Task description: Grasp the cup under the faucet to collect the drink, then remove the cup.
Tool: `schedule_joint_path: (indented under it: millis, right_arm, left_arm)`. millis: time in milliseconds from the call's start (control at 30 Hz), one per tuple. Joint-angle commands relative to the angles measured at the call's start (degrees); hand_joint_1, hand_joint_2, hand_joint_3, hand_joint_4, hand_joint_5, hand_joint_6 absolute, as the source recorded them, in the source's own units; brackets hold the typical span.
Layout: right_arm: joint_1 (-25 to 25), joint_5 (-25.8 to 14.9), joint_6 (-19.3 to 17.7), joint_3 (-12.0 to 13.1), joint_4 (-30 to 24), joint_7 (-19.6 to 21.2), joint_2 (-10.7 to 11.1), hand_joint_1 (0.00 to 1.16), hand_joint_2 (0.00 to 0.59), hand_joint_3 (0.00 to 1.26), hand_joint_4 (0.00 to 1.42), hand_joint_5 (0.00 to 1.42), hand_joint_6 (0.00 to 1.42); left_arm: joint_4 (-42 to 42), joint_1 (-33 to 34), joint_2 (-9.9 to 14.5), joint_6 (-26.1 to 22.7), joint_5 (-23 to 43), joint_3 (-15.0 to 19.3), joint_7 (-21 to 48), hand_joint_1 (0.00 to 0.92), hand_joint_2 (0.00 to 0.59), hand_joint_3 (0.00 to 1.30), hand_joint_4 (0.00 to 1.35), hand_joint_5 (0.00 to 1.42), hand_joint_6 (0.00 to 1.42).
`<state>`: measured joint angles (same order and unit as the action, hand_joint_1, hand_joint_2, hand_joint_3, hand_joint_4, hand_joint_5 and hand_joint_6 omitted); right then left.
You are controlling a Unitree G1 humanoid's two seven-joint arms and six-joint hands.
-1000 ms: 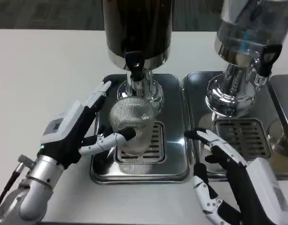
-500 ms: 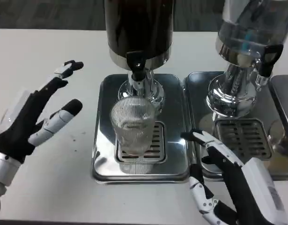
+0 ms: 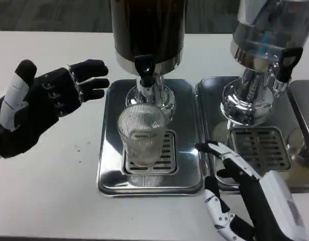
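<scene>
Change: the left hand [image 3: 36, 103] has lifted off the cup [image 3: 140, 135] and drawn back left, palm turned up.
Left fingers: spread apart, holding nothing.
Right hand [image 3: 247, 201]: low beside the tray's right edge, fingers loosely apart, holding nothing.
Cup: ribbed clear plastic, upright on the slotted grate under the black faucet [image 3: 145, 70].
Tray [image 3: 111, 178]: shiny steel with rounded corners, on the white counter [image 3: 54, 191].

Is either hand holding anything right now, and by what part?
Nothing is held. The left hand is open beside the cup; the right hand is open too.
</scene>
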<state>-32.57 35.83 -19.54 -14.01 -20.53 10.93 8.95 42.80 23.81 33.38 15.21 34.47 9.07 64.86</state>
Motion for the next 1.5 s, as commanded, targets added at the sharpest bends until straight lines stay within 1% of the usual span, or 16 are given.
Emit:
schedule_joint_path:
  millis: [33,133,200,300,433,533,633,800,867,1033,1167,1267,1367,1500]
  right_arm:
    - [0.33,-0.54,-0.42,-0.36,1.02,1.27,-0.67,0.50,0.561,0.26,0.16,0.18,0.38]
    - [0.59,-0.53,-0.40,-0.68,1.52,1.69,-1.01,0.50,0.561,0.26,0.16,0.18,0.38]
    - [0.68,-0.32,-0.33,-0.85,1.73,1.98,-1.25,0.50,0.561,0.26,0.16,0.18,0.38]
    - [0.79,-0.16,-0.45,-0.98,2.14,2.39,-1.54,0.50,0.561,0.26,0.16,0.17,0.38]
    - [0.82,0.08,-0.46,-1.30,2.63,3.21,-2.02,0.50,0.562,0.26,0.16,0.17,0.38]
    - [0.83,0.21,-0.40,-1.58,2.86,3.71,-2.26,0.50,0.562,0.26,0.16,0.17,0.38]
    - [0.92,0.23,-0.29,-1.83,3.00,4.19,-2.43,0.50,0.562,0.26,0.16,0.17,0.38]
    - [1.04,0.13,-0.30,-2.38,3.46,4.95,-2.68,0.50,0.562,0.26,0.16,0.17,0.38]
    - [1.16,0.13,-0.29,-2.51,3.68,5.20,-2.74,0.50,0.562,0.26,0.16,0.17,0.38]
    - [1.44,0.15,-0.23,-2.94,4.19,5.64,-2.78,0.49,0.564,0.25,0.16,0.17,0.37]
    - [1.76,-0.12,-0.26,-3.12,4.47,5.65,-2.88,0.49,0.568,0.25,0.16,0.17,0.37]
    - [1.72,-0.07,-0.21,-3.24,4.56,5.71,-2.99,0.49,0.570,0.25,0.16,0.17,0.37]
    - [1.64,-0.19,-0.18,-3.25,4.64,5.75,-3.11,0.48,0.571,0.25,0.16,0.17,0.38]
    - [1.60,-0.36,-0.26,-3.18,4.75,5.92,-3.18,0.48,0.571,0.25,0.16,0.18,0.38]
  left_arm:
    - [-0.52,3.70,1.48,-10.23,1.13,2.52,5.34,0.000,0.076,0.20,0.10,0.12,0.12]
    - [0.63,6.57,1.72,-16.54,2.02,4.20,7.36,0.000,0.076,0.17,0.07,0.11,0.11]
    - [1.23,7.81,1.63,-18.88,1.55,5.45,8.23,0.000,0.066,0.15,0.05,0.11,0.11]
    - [2.74,10.66,1.71,-22.82,0.85,6.14,10.02,0.000,0.050,0.10,0.01,0.10,0.10]
    - [5.66,13.97,1.83,-26.32,-0.24,5.98,12.83,0.000,0.033,0.07,0.00,0.06,0.07]
    - [8.18,16.39,1.82,-28.61,-1.41,5.31,14.99,0.000,0.037,0.05,0.00,0.04,0.05]
    - [10.16,18.18,1.34,-29.96,-2.40,5.64,15.95,0.000,0.038,0.05,0.00,0.04,0.05]
    - [12.57,20.77,0.89,-29.32,-4.06,5.54,15.86,0.000,0.045,0.08,0.00,0.06,0.06]
    - [13.30,21.44,0.80,-28.73,-4.94,5.71,15.71,0.000,0.042,0.11,0.02,0.08,0.06]
    - [14.16,22.67,0.71,-25.75,-7.66,5.20,15.30,0.000,0.042,0.18,0.10,0.14,0.09]
    - [13.31,22.78,0.28,-22.96,-9.87,4.44,15.19,0.000,0.048,0.23,0.15,0.17,0.12]
    - [13.25,22.84,-0.34,-20.99,-10.88,4.67,14.29,0.000,0.049,0.23,0.16,0.18,0.12]
    - [13.23,22.81,-0.96,-20.14,-11.36,4.78,13.93,0.000,0.052,0.23,0.17,0.19,0.12]
    - [13.06,22.67,-1.82,-18.08,-12.19,4.34,13.22,0.000,0.056,0.23,0.17,0.19,0.12]
